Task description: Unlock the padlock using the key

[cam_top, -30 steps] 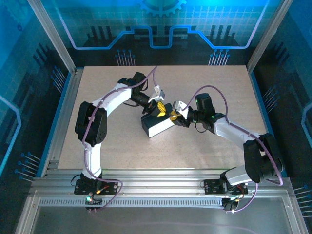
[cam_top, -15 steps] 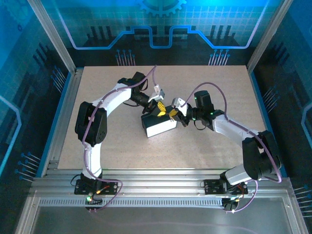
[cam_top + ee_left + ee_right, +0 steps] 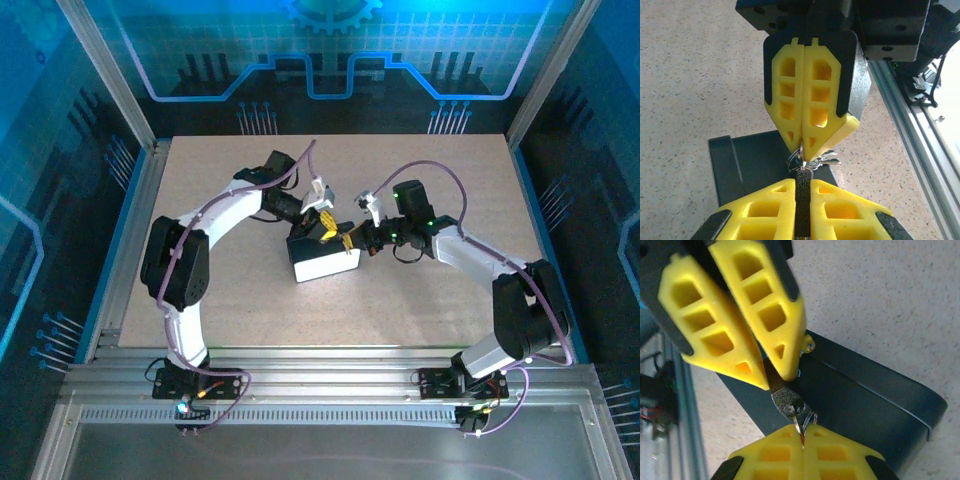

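L gripper (image 3: 802,189) is gripping the key (image 3: 802,205), a thin dark strip squeezed btwn its yellow fingers, w/ one end poking out. Just past it, R gripper (image 3: 802,145) is pinched shut on the ring (image 3: 809,161) at that end. Both hang over the dark tin (image 3: 740,160) on the table (image 3: 690,75).
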Available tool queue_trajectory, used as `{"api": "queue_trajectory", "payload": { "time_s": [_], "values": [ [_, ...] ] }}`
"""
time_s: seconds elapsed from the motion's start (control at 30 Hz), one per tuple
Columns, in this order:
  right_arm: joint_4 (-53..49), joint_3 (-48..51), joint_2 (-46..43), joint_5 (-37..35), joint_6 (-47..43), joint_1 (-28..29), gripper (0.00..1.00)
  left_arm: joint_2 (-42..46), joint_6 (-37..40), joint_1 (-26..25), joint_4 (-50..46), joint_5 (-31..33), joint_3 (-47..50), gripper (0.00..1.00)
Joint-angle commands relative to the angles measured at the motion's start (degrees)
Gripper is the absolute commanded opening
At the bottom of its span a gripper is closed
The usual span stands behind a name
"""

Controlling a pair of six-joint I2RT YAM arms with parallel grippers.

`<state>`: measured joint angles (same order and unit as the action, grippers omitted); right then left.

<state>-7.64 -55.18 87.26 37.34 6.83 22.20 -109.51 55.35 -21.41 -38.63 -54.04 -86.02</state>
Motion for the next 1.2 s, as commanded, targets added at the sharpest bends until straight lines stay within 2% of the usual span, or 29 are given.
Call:
{"api": "queue_trajectory", "payload": {
  "time_s": [0.0, 0.17, 0.27, 0.53, 0.63, 0.8, 0.87, 0.97, 1.03, 1.17],
  "values": [
    [4.3, -1.8, -1.0, 4.7, 18.6, 2.1, 0.00, 1.1, -2.3, -2.6, 2.2, 4.1, 4.5, 0.11],
    [8.8, -0.6, -2.2, 5.0, 33.1, 1.5, 0.00, 4.3, -4.6, -3.6, 5.0, 6.2, 7.9, 0.11],
    [10.7, 0.5, -3.2, 5.1, 38.6, 1.4, 0.00, 6.0, -5.5, -4.5, 6.8, 7.3, 10.3, 0.10],
    [5.4, 0.3, -5.4, 3.1, 47.7, 1.2, 0.00, 10.5, -8.8, -5.9, 13.3, 11.0, 16.1, 0.10],
    [2.8, -0.2, -5.9, 2.5, 50.3, 1.3, 0.00, 12.1, -10.7, -6.3, 16.2, 11.2, 17.8, 0.13],
    [-7.1, -2.3, -7.0, -1.1, 44.3, 1.3, 0.00, 13.8, -12.9, -6.3, 18.7, 11.4, 18.4, 0.20],
    [-9.8, -2.8, -7.4, -2.7, 41.3, 1.2, 0.00, 14.3, -13.1, -6.3, 19.0, 11.9, 18.5, 0.31],
    [-12.6, -4.0, -6.9, -3.3, 36.7, 1.2, 0.00, 14.7, -13.5, -6.1, 18.9, 12.5, 18.5, 0.36],
    [-16.1, -5.6, -5.9, -4.1, 32.8, 1.2, 0.00, 15.2, -14.1, -5.7, 18.8, 12.8, 18.4, 0.44],
    [-20.4, -7.3, -4.4, -4.7, 27.7, 0.8, 0.00, 16.4, -16.2, -4.5, 20.3, 11.5, 18.4, 0.48]
  ]
}}
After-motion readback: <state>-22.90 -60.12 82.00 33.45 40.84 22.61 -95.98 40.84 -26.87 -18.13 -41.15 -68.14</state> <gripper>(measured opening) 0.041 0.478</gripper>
